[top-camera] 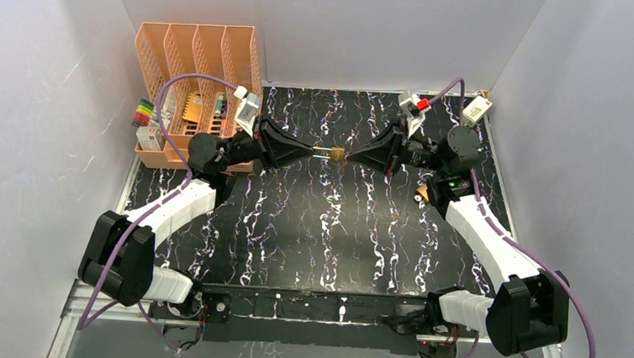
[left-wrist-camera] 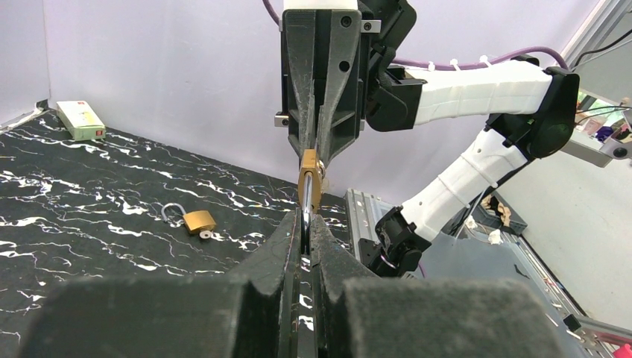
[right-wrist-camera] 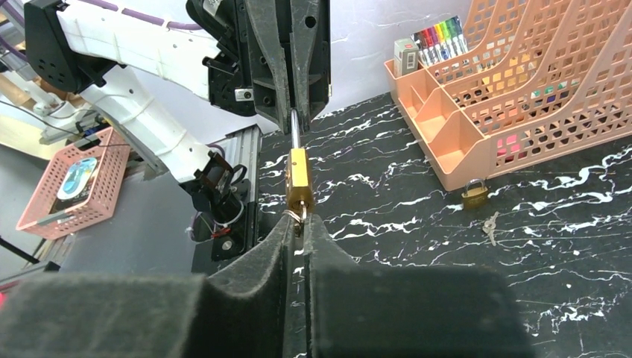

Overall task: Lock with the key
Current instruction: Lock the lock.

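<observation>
**Padlock held in mid-air between 2 grippers, key end toward the right**

Nearest the arm bases, a spare padlock (top-camera: 421, 191) lies on the black marbled table (top-camera: 309, 237) just beside the right arm. Nothing touches it.

Further in, above the middle of the table, the 2 arms meet nose to nose. The brass padlock (top-camera: 337, 154) hangs between them, off the surface and lying roughly level along the line of the arms. The left gripper (top-camera: 315, 151) is clenched on the steel shackle (left-wrist-camera: 306, 212), so the body points away from it and its keyhole end faces the other arm. The likely reason is that pinning the shackle keeps the lock from spinning when the key is worked.

The right gripper (top-camera: 356, 155) is pinched at that keyhole end, its fingers closed around what appears to be the key (right-wrist-camera: 296, 218). Only a ring and a sliver of metal show at the fingertips. The blade is hidden, so how deep it sits cannot be told, nor whether the shackle is already seated in the body.

The step in hand is probably the turn of the key, or pressing body and shackle together.

Farthest back, an orange organiser (top-camera: 200, 61) with 4 slots stands in the left corner, with markers (top-camera: 143, 112) at its side. A white box (top-camera: 477, 110) sits in the right corner, well apart from the work.
</observation>
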Available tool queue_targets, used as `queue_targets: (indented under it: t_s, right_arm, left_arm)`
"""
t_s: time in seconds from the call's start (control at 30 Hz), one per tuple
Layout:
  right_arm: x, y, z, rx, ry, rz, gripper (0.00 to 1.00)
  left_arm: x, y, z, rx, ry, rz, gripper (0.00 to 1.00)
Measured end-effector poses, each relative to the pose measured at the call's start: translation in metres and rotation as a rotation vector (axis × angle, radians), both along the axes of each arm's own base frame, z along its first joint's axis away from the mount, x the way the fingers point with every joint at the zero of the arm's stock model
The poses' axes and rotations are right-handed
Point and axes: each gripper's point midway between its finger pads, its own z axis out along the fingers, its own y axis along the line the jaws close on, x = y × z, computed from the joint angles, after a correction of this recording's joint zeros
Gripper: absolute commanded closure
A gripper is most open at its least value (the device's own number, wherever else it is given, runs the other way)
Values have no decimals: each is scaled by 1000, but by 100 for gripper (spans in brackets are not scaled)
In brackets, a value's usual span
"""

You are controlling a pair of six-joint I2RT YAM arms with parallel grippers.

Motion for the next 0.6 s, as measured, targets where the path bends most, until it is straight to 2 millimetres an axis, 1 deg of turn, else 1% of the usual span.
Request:
queue_targets:
  t_s: [0.07, 0.47, 0.6]
  right_arm:
    - [1, 0, -1, -1, 2, 0, 100]
    - [3, 1, -3, -2, 0, -3, 100]
    - [4, -2, -2, -2, -7, -13, 100]
  left_arm:
    - [0, 0, 0, 0, 0, 0, 100]
    - [1, 1, 0, 0, 0, 4, 100]
    - [4, 5, -3, 2, 6, 18, 100]
